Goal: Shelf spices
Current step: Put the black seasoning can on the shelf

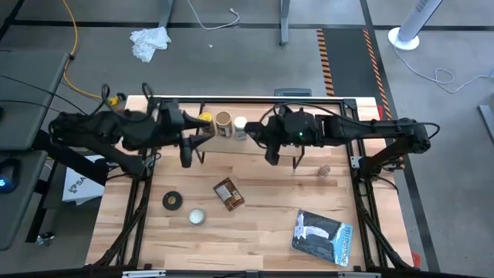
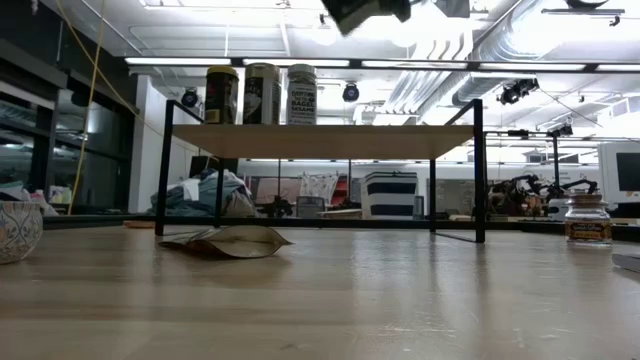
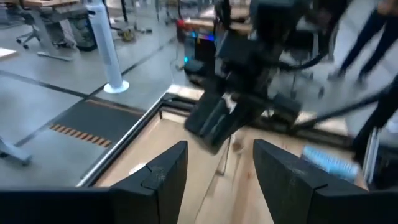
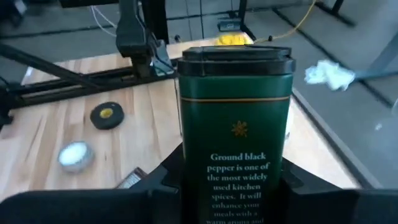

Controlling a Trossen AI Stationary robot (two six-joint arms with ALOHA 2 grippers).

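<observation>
Above the low rack (image 1: 309,151) with its light wood plank top and thin black wire legs, the right gripper (image 4: 233,186) has its fingers clamped on a dark green pepper tin (image 4: 235,134) with a black lid. Three tall jars (image 2: 259,94) already stand together at one end of the rack. Opposite, the left gripper (image 3: 217,171) hangs with fingers apart, holding nothing. On the table lie a flat brown packet (image 1: 228,193) and a small brown-topped jar (image 1: 324,171). Lowered crooked, the tin could tip off the plank or knock the jars.
</observation>
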